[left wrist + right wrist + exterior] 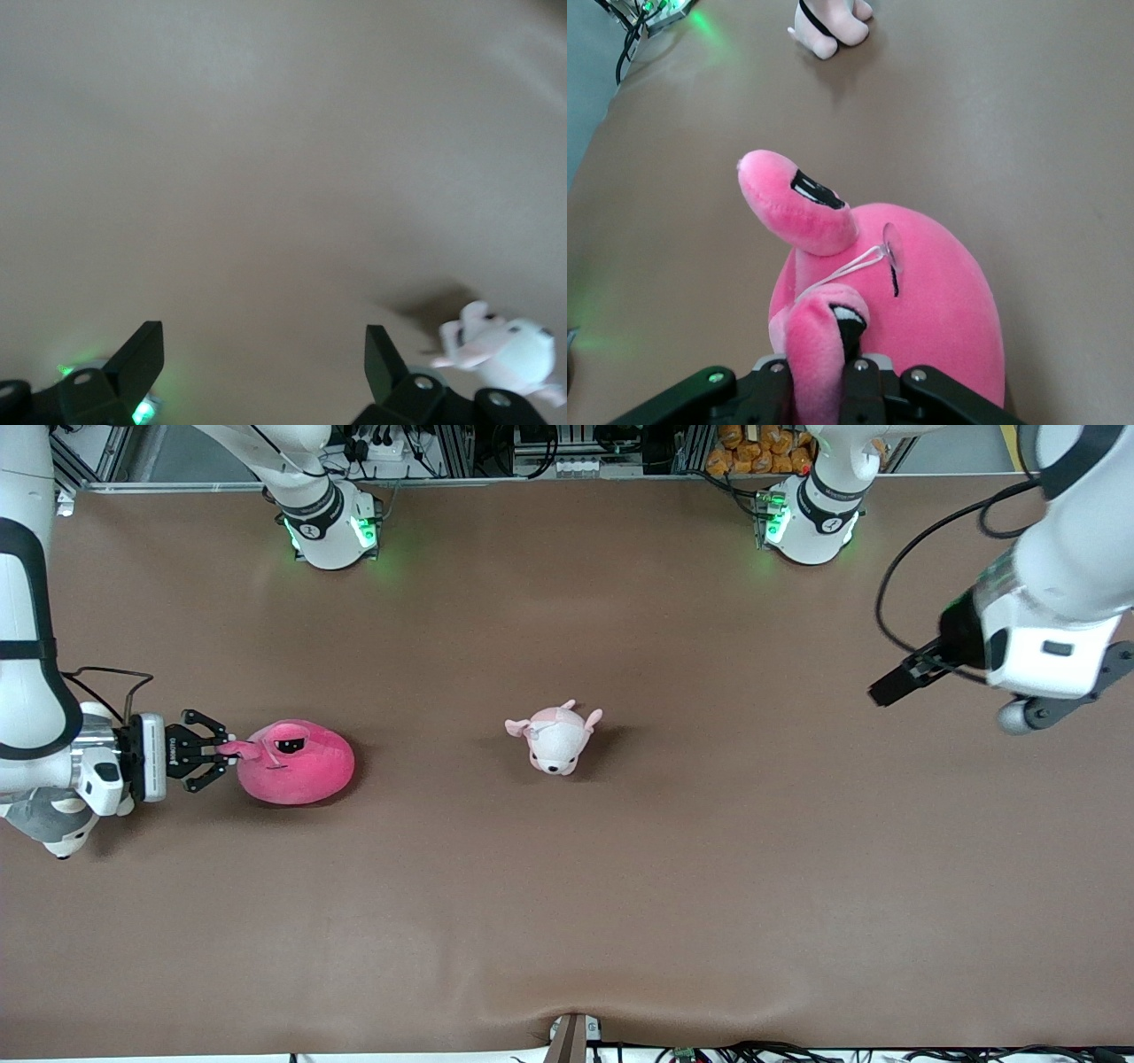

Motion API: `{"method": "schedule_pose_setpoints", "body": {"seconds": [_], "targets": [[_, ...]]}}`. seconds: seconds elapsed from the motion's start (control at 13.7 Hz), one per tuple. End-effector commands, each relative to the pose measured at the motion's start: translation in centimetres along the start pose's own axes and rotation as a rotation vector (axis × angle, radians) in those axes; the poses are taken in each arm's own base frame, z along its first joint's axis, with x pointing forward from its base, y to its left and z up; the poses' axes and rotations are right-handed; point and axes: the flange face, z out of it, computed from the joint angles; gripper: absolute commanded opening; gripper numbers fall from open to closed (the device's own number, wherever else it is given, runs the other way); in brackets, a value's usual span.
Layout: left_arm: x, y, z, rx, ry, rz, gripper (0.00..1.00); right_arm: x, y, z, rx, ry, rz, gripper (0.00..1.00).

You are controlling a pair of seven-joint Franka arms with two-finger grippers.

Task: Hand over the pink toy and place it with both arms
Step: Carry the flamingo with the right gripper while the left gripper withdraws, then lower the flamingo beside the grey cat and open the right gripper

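Item 1, pink toy point(297, 763): hot-pink rounded plush, lying on the brown table point(620, 886) at the middle left of the front view, toward the right arm's end. Its long axis runs across the frame, the ear end pointing at the frame's left edge, the rounded body toward the centre. A dark eye patch shows on its top. In the right wrist view one floppy ear point(799, 209) stands up with a black-and-white mark on it, and a small clear disc on a white thread lies on the body. No readable label on the toy.

Item 2, right gripper point(223, 751): black two-finger unit at the left edge of the front view, well above the table, clamped on the toy's other ear point(815, 354), which passes between the fingers in the right wrist view. White lettering on the gripper body is too small to read.

Item 3, left gripper point(264, 363): held up over the table at the upper right of the front view, fingers spread wide apart, holding nothing.

Item 4, puppy plush point(556, 740): pale pink and white, at the frame's centre, well apart from the pink toy.

Item 5, grey-and-white plush point(55, 825): at the left edge, partly under the right arm.
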Motion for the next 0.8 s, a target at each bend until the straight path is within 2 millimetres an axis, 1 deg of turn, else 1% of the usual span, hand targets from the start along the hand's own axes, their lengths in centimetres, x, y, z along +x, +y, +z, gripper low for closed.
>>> {"method": "schedule_pose_setpoints", "body": {"seconds": [0.0,0.07,0.15,0.22,0.29,0.36,0.51,0.58,0.66,0.73], "targets": [[-1.4,-5.4,-1.4,0.033,0.019,0.158,1.0,-0.7,0.3,-1.6,-0.007,-0.005,-0.026,0.31],[-2.3,-6.6,-1.1,0.046,0.009,0.188,1.0,-0.6,0.3,-1.9,-0.013,-0.009,-0.018,0.99],[-2.6,-7.9,-0.7,0.05,0.002,0.188,1.0,-0.6,0.4,-2.2,-0.019,-0.015,-0.01,1.0],[-2.9,-9.0,-0.3,0.036,-0.015,0.186,1.0,-0.4,0.4,-2.9,-0.023,-0.054,0.001,1.0],[-3.2,-9.6,-0.1,0.024,-0.025,0.187,1.0,-0.1,0.4,-4.2,-0.036,-0.105,0.031,1.0],[-3.8,-9.8,0.1,0.022,-0.019,0.191,1.0,0.5,0.4,-5.0,-0.047,-0.137,0.058,1.0],[-4.0,-10.6,0.4,0.012,-0.014,0.212,1.0,1.8,0.1,-5.7,-0.065,-0.169,0.131,1.0],[-3.9,-10.8,0.7,0.012,-0.017,0.231,1.0,2.5,-0.3,-6.3,-0.077,-0.188,0.172,1.0],[-3.8,-10.9,0.8,0.012,-0.017,0.239,1.0,3.8,-0.6,-6.5,-0.09,-0.216,0.212,1.0],[-4.2,-11.1,0.5,0.01,-0.01,0.24,1.0,5.4,-1.2,-7.1,-0.113,-0.256,0.259,1.0]]}}
